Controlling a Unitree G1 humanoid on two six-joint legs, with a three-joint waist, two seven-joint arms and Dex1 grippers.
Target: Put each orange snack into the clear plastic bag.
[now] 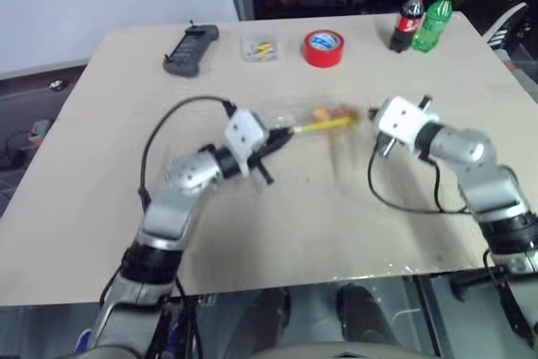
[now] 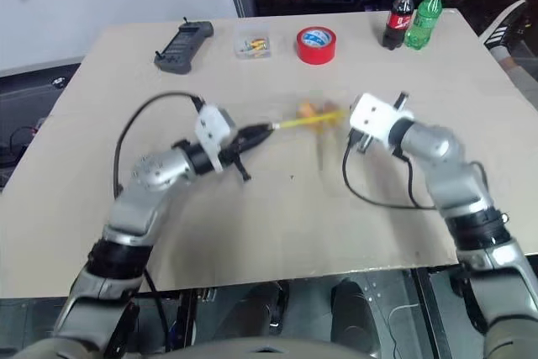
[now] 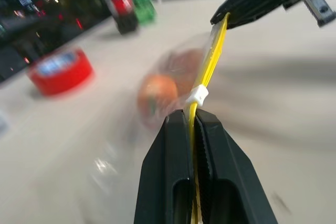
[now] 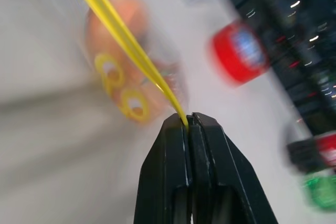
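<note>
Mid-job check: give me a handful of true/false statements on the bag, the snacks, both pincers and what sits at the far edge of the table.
1. The left pincer is shut on the yellow seal strip of the clear plastic bag. True.
2. The right pincer hangs open above the bag. False: it is shut on the strip's other end.
3. An orange snack sits inside the bag. True.
4. The red tape roll lies inside the bag. False: it rests on the table near the far edge.
5. The cola bottle and the green bottle lie toppled. False: both stand upright.
</note>
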